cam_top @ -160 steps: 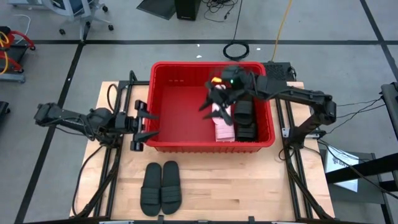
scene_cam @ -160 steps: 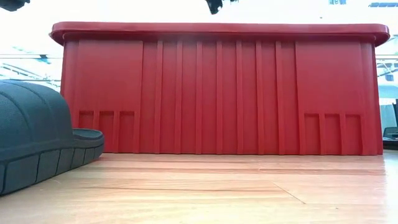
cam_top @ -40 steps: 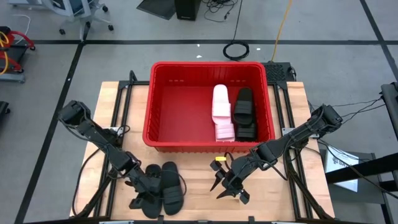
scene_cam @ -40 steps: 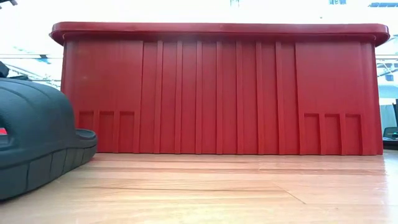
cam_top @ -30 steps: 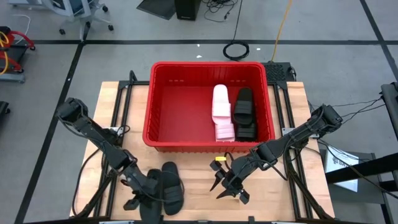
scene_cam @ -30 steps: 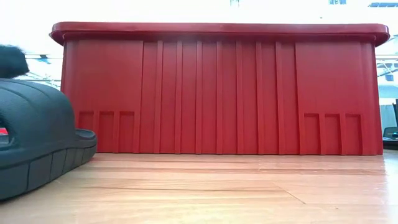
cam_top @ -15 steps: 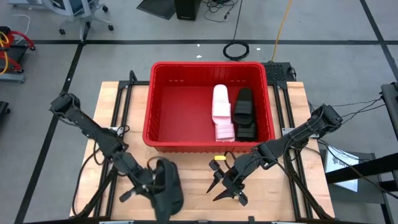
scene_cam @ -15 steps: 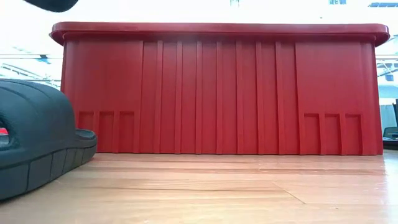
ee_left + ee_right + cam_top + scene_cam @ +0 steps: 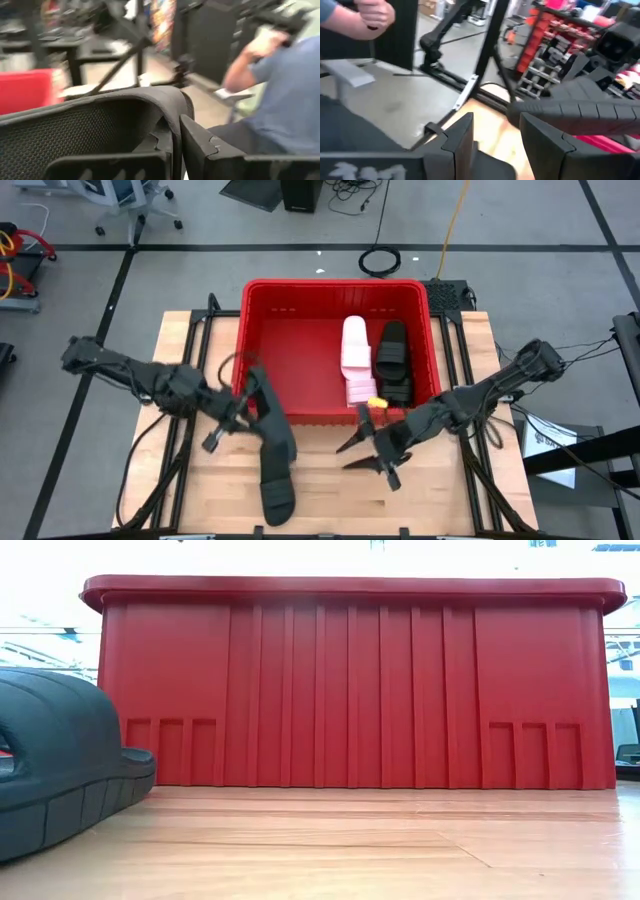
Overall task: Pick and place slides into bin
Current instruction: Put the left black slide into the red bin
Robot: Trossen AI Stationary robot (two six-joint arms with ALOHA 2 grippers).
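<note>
My left gripper (image 9: 243,412) is shut on a black slide (image 9: 268,420), which it holds just in front of the red bin (image 9: 262,292). A second black slide (image 9: 277,498) lies sole down on the wooden table near its front edge; it also fills the left of the low view (image 9: 60,765). In the bin lie pale pink slides (image 9: 356,360) and black slides (image 9: 393,365). My right gripper (image 9: 365,452) hovers open near the bin's front wall, holding nothing. In its wrist view the right gripper (image 9: 495,135) looks at the held slide (image 9: 570,115). My left gripper pinches the black slide's side rim (image 9: 172,102) between its two fingers (image 9: 200,142). The fingers come level from the table's left and lie across the slide. The slide is lifted clear of the table, its length running from the near side toward the bin.
Bare wood lies between the two grippers and along the table's front right. Black frame rails (image 9: 190,360) run along both table sides. A person in a blue shirt (image 9: 285,90) stands beyond the table, and a hand (image 9: 370,15) shows in the right wrist view.
My left gripper has lifted one black slide off the table, carried it up and toward the bin, and rolled as it went. The other black slide has stayed on the table. My right gripper has stayed at the same height and moved out from over the bin toward the table's front, still open.
</note>
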